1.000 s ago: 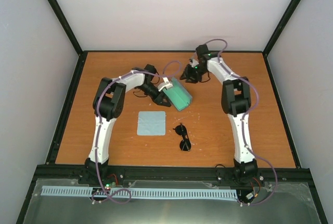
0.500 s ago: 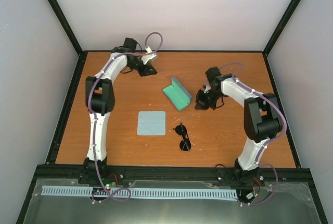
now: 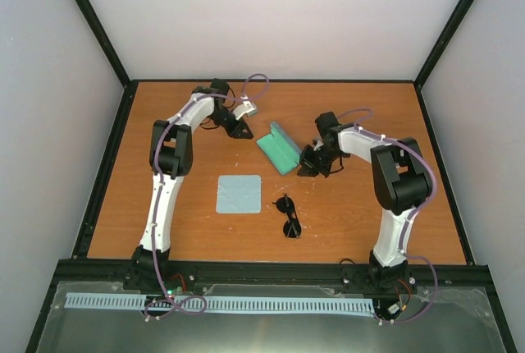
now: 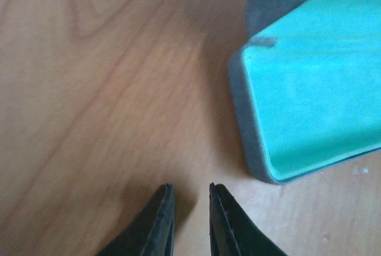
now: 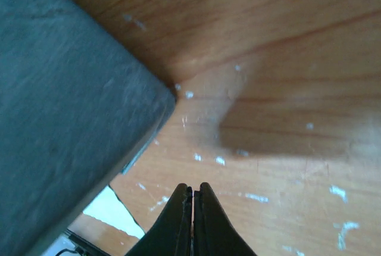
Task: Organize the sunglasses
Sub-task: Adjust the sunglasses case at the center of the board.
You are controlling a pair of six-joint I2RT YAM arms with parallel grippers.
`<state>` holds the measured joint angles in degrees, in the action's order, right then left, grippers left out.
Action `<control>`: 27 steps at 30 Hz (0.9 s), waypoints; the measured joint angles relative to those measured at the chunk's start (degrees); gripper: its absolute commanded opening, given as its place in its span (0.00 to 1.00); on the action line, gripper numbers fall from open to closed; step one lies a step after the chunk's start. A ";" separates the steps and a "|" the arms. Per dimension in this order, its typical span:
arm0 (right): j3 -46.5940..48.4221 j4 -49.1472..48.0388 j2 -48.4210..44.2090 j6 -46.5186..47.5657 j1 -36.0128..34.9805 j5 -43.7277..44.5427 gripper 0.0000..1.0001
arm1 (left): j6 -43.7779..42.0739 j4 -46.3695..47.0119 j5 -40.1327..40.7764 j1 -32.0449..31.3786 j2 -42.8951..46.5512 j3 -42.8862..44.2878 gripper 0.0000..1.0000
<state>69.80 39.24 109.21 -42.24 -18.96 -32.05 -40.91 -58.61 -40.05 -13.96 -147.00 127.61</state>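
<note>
The sunglasses [image 3: 288, 217], small and black with round dark lenses, lie on the table in front of the open case [image 3: 279, 148]; neither gripper is near them. The case lies open, grey-blue outside with its green lining [image 4: 315, 83] up. My left gripper [image 3: 243, 131] [image 4: 190, 192] hovers just left of the case, its fingers a small gap apart with nothing between them. My right gripper [image 3: 305, 169] [image 5: 193, 188] is shut and empty, low over the table at the case's right side, beside its grey shell [image 5: 59, 95].
A pale blue square cloth [image 3: 239, 194] lies flat left of the sunglasses. The wooden table [image 3: 353, 213] is fenced by a black frame, with white walls behind and at both sides.
My left gripper left the case, swung back and to the left, then came back beside the case's left end. My right gripper moved from the back down to the case's right side and shut.
</note>
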 measured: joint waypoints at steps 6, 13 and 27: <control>2.12 -0.96 4.07 -0.26 -0.11 0.33 0.03 | 0.09 0.79 -2.29 -0.52 0.42 -3.30 0.21; 4.94 -1.79 5.79 -0.50 -0.02 1.75 0.03 | 0.72 1.81 -4.44 -1.29 0.83 -4.94 0.21; 12.28 2.01 10.51 0.90 2.03 4.59 0.03 | 1.99 2.99 -6.10 -1.07 4.46 -12.44 0.20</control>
<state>82.08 41.25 119.72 -41.34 -16.93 -27.46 -38.92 -55.61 -46.15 -15.03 -142.54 115.18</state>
